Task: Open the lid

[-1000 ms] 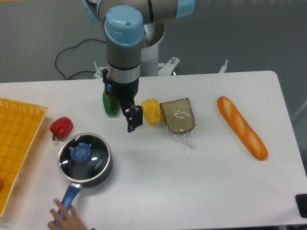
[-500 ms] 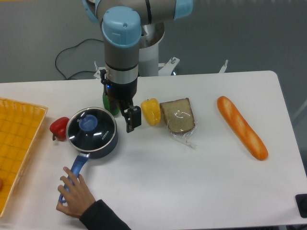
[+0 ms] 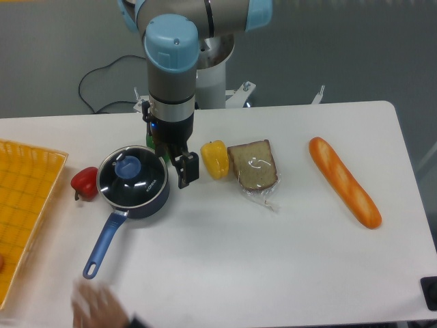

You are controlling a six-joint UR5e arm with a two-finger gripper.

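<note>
Lid (image 3: 132, 176) sat closed on the pan (image 3: 147, 202), left of the gripper (image 3: 179, 167). Gripper held nothing; couldn't tell how wide it was. Best bet: centre over the blue knob (image 3: 128, 165), drop straight, pinch it, lift vertically.

Lid (image 3: 132, 179) unobstructed above; gripper (image 3: 179, 166) alongside.
</note>
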